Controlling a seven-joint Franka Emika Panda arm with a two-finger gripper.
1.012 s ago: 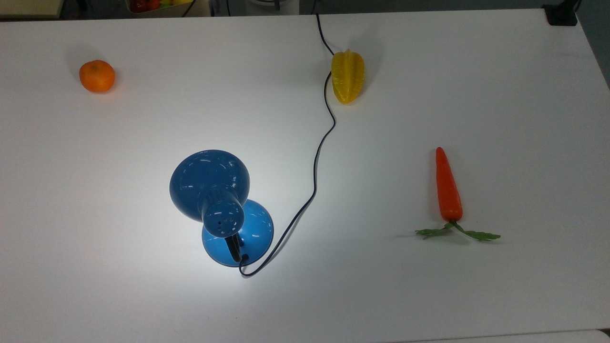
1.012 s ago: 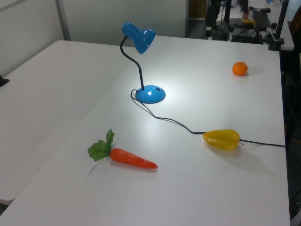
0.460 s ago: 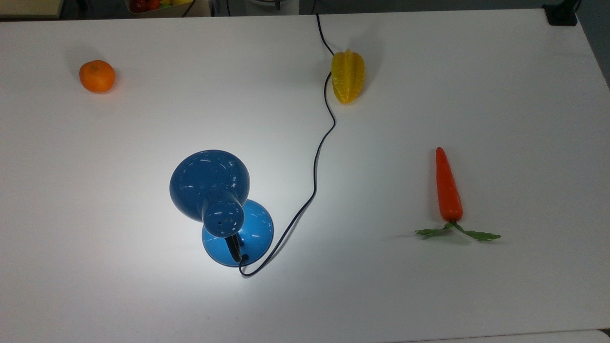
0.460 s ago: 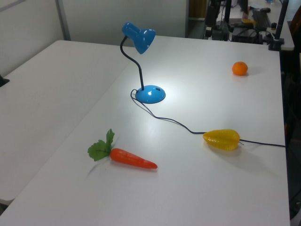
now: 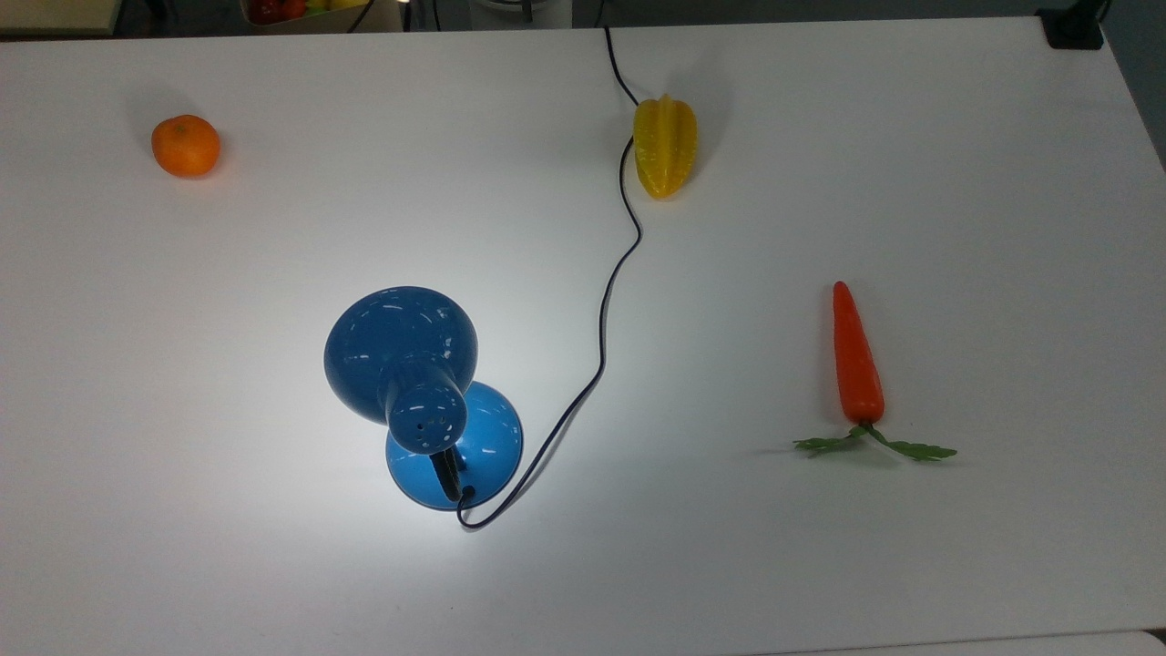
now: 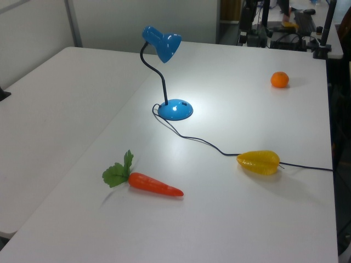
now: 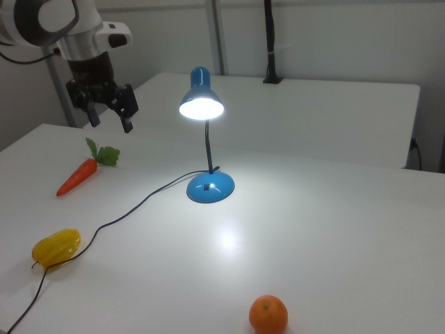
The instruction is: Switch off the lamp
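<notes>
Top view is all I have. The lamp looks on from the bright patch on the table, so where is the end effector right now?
Observer: In the right view the end effector hangs in the air, open. In the picture it is above the carrot's leafy end, well off from the lamp.
Operator: Is the bulb really lit?
Observer: Yes. The right view looks up under the shade, and its mouth glows white.
Operator: Any switch on the base?
Observer: The left view shows a small dark mark on the base, on the side away from the neck. It may be the switch, but I cannot tell.
</notes>
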